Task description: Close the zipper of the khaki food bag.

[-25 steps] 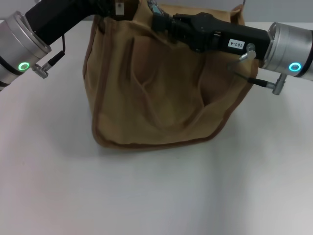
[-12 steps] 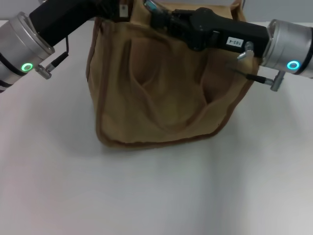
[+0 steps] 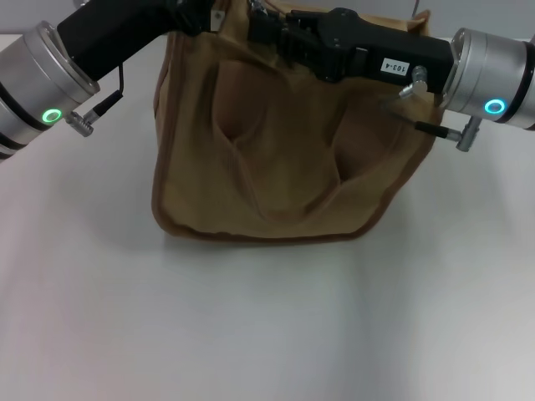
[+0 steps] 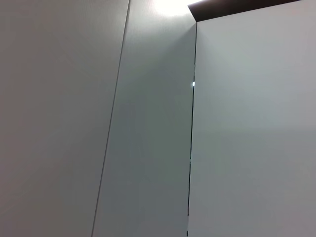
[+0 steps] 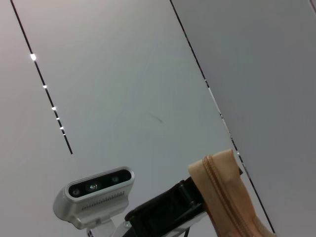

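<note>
At bag top: right end effector [image 3: 261, 25] beside zipper [image 5: 224, 197].

You can read one label only: a small white sticker [image 3: 394, 66] on the black body of the right arm, in the upper right of the head view, printed with dark characters that look like "103-4". A second pale tag [image 3: 219, 16] sits at the top edge near the left arm, too small for you to read. Neither wrist view shows any text.
</note>
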`<state>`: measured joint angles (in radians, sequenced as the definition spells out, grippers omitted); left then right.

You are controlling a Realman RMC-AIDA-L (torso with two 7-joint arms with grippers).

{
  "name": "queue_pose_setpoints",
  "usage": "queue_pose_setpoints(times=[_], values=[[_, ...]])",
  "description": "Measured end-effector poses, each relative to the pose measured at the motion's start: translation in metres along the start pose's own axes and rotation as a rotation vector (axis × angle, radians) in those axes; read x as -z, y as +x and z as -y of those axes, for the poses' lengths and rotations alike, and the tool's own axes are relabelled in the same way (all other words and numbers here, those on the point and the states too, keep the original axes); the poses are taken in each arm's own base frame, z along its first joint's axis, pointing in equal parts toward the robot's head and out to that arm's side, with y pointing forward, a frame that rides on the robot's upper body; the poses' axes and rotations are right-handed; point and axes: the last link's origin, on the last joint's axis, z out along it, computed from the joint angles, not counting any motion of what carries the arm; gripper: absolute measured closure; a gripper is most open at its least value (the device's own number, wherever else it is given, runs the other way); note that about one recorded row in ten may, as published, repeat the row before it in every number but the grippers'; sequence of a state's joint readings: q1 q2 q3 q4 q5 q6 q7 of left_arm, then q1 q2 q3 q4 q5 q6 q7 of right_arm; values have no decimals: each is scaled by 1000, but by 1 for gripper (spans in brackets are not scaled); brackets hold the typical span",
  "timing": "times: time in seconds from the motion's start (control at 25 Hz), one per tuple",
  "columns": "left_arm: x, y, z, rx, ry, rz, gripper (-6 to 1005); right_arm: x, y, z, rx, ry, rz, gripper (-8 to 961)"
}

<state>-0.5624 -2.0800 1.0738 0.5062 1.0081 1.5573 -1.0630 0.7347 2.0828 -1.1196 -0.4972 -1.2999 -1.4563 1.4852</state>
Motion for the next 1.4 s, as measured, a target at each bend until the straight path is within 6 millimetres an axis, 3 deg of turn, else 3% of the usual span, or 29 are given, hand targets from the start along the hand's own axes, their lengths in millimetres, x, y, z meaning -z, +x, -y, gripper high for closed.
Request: queue_pose_setpoints(times=[0.52,0.96,1.12,1.4], values=[[4,0,1,-1,15,-2,848,9,5,0,-16,14,15,949],[38,2,8,0,136,-32,846,34,9,5,-35,76,42,933],[40,3,9,-2,144,-35,845,36,10,5,-37,81,41,927],[45,2,10,-3,166,-31,844,66,23,7,-75,151,63,917]])
